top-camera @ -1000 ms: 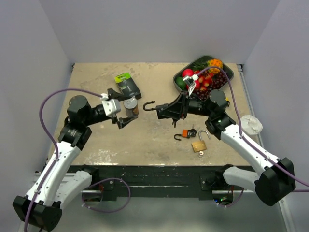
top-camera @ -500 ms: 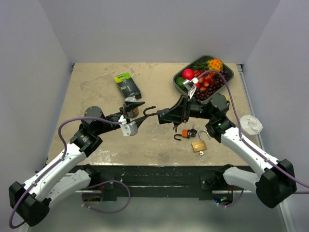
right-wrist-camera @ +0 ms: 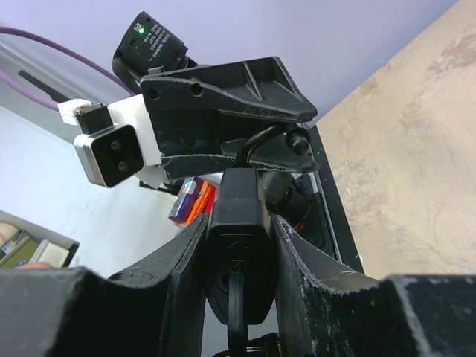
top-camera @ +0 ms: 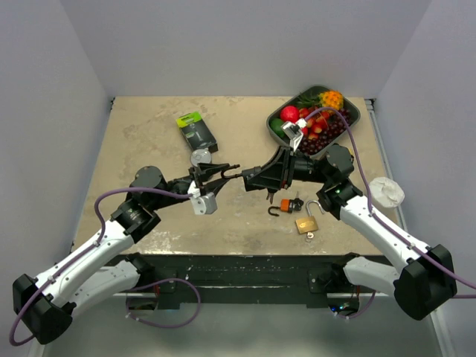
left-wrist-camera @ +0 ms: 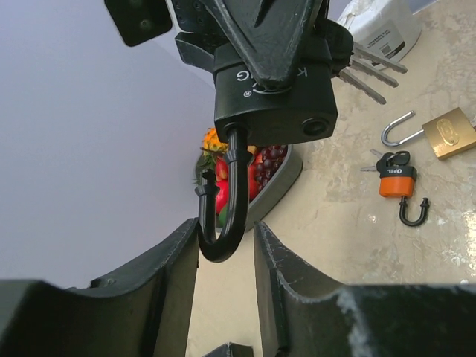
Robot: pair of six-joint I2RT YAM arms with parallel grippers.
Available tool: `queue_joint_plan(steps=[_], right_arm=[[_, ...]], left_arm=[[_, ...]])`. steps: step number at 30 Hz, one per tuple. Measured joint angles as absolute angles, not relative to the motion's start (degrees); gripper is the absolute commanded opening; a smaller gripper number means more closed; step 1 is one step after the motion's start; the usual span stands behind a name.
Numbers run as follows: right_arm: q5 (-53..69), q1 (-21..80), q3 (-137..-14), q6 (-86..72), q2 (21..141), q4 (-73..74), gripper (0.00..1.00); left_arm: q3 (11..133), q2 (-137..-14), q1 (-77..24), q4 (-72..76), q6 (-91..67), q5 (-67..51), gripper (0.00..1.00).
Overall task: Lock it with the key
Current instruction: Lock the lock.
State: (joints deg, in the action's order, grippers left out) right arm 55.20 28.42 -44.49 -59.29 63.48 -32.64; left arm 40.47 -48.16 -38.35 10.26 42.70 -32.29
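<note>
The black padlock, its face showing only "G" and "K", hangs above mid-worktop, clamped between the right gripper fingers. The left gripper has its fingers apart, flanking the open shackle. Lettering on the orange padlock looks like "OPEL". A dark tray in the far right corner holds fruit.

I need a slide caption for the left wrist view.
Right gripper holds the black padlock, its open shackle between the fingers of the open left gripper.
</note>
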Motion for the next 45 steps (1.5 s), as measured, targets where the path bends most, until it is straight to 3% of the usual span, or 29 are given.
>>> queue_joint_plan(steps=[4,8,15,21,22,26,29,35,39,45], right_arm=[[55.27,28.42,-44.29,-59.48,63.48,-32.75,0.00],[55.29,28.42,-43.90,-59.66,63.53,-33.08,0.00],[55.22,28.42,-43.57,-60.03,64.05,-34.41,0.00],[55.61,27.99,-43.68,-57.87,64.12,-34.68,0.00],[56.05,27.88,-43.99,-56.29,64.12,-34.04,0.04],[57.32,27.16,-46.59,-49.23,64.14,-29.19,0.52],[58.00,27.11,-50.13,-41.52,64.27,-23.03,0.69],[58.54,27.29,-54.72,-26.79,64.16,-11.09,0.78],[59.70,26.94,-55.83,-18.02,64.07,-2.55,0.97],[61.30,26.94,-57.25,-4.27,63.31,8.47,0.95]], left_arm=[[40.49,-48.42,-39.42,10.24,42.65,-31.73,0.42],[40.49,-48.42,-40.56,10.24,42.65,-30.89,0.35],[41.32,-48.58,-41.67,9.63,42.09,-30.57,0.00],[44.18,-50.11,-41.65,6.44,38.06,-30.76,0.00],[45.19,-50.72,-41.65,5.21,36.64,-30.98,0.00],[49.17,-53.06,-41.25,1.41,30.52,-31.51,0.00],[51.24,-53.82,-40.93,-0.51,25.41,-32.77,0.00],[51.96,-55.02,-38.17,-4.89,16.32,-39.77,0.00],[52.07,-55.70,-34.50,-5.69,11.22,-44.21,0.00],[52.73,-56.80,-31.94,-5.13,6.04,-48.62,0.00]])
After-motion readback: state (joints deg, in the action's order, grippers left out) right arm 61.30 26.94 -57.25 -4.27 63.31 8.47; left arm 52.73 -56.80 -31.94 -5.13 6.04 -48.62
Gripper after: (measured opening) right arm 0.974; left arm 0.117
